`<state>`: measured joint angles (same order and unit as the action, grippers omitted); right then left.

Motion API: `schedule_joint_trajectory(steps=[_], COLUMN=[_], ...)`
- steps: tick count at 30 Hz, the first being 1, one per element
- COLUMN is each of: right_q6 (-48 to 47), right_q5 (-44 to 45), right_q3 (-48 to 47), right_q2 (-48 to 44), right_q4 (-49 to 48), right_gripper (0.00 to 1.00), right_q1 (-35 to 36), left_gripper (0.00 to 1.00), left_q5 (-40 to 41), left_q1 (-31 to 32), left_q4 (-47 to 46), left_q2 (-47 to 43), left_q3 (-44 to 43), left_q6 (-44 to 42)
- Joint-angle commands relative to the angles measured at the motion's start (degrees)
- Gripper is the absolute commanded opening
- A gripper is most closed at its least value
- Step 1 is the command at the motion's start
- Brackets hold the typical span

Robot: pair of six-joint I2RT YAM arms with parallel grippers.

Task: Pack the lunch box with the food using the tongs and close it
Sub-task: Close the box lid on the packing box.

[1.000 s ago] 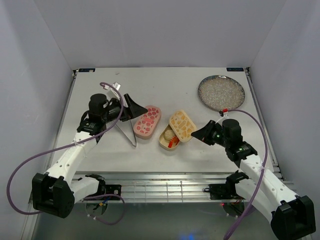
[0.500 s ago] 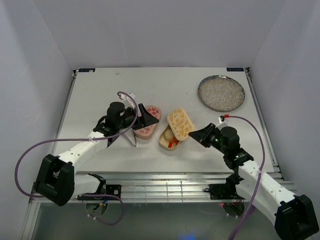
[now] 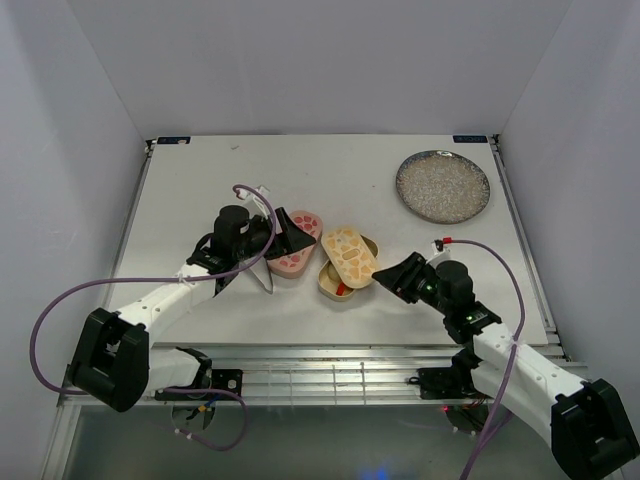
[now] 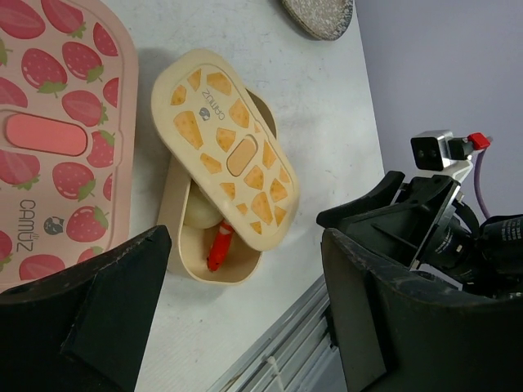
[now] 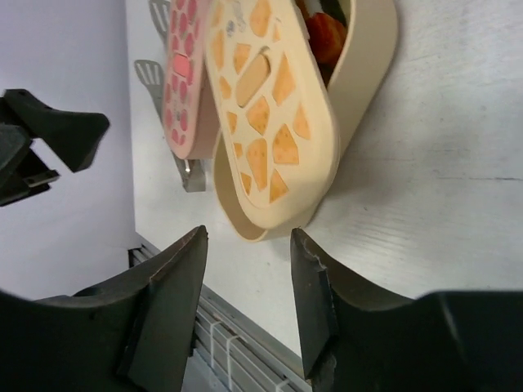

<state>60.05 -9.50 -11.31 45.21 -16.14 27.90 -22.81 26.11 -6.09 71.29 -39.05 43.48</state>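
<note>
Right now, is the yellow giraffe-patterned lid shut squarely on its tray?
No, the yellow lid lies skewed across the tan tray, leaving one end open where a white ball and a red piece show.

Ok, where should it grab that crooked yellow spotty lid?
Pinch the giraffe-patterned yellow plastic lid by its end nearest the right gripper, coming from the right: it lies skewed, and that end seems to jut past the rim of the tan tray.

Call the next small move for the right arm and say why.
Probably swing the yellow lid round to line up with its tan tray, then press it down. The lid lies skewed across the tray, food showing at the uncovered end; the right pincer is open just beside it.
</note>
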Motion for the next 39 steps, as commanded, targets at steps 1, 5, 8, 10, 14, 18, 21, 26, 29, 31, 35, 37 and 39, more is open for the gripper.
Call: schedule_joint_trajectory(steps=[1, 5, 8, 10, 14, 18, 21, 26, 29, 31, 35, 37, 39], right_q6=[-5.28, -9.06, -14.94, -21.89, -31.38, -41.83, -47.74, -51.52, -52.75, -53.46, -54.60, -55.30, -56.01], right_q5=[1.23, -0.35, 0.00, 2.62, 5.89, -8.80, -14.92, -15.11, -17.39, -20.64, -19.07, -18.28, -19.06], right_q3=[-2.48, -2.22, -4.49, -7.92, -19.69, -35.07, -43.67, -47.40, -49.33, -50.12, -50.65, -51.26, -52.23], right_q2=[-0.92, -0.91, -2.14, -3.02, 0.48, 15.99, 26.11, 32.56, 36.52, 40.12, 43.99, 45.75, 47.50], right_q4=[6.89, 11.64, 18.13, 22.10, 25.81, 26.42, 31.68, 33.72, 34.07, 34.16, 34.07, 34.33, 34.42], right_gripper=[0.52, 0.52, 0.52, 0.52, 0.56, 0.54, 0.54, 0.55, 0.55, 0.55, 0.54, 0.54, 0.52], right_q1=[0.40, 0.40, 0.40, 0.31, 0.05, -2.15, -2.24, -5.39, -6.45, -6.54, -6.72, -6.98, -7.16], left_gripper=[0.85, 0.85, 0.85, 0.85, 0.85, 0.86, 0.88, 0.89, 0.98, 0.98, 0.98, 0.98, 0.98], left_q5=[1.01, 1.36, 1.19, 1.97, 1.63, -0.30, -3.63, -9.35, -9.36, -5.33, -2.41, -3.55, -3.91], left_q1=[0.17, 0.17, 0.17, 0.17, 0.17, 0.08, 0.08, 0.17, 0.17, 0.08, 0.08, 0.08, 0.08], left_q4=[-0.60, -0.59, 0.37, 1.69, 2.22, 3.88, 4.59, 3.28, 0.12, -1.64, -3.05, -3.84, -4.37], left_q2=[-0.54, 0.17, -0.09, -0.44, -0.45, -0.62, -0.80, -1.15, -2.64, -3.52, -4.31, -3.96, -3.96], left_q3=[-0.06, -0.32, -0.94, -1.21, -0.94, -0.41, -0.85, -0.95, 1.07, 2.22, 4.06, 4.15, 4.50], left_q6=[-2.17, -3.23, -4.63, -6.38, -8.06, -10.52, -12.19, -10.88, -10.61, -10.53, -9.21, -9.12, -9.03])
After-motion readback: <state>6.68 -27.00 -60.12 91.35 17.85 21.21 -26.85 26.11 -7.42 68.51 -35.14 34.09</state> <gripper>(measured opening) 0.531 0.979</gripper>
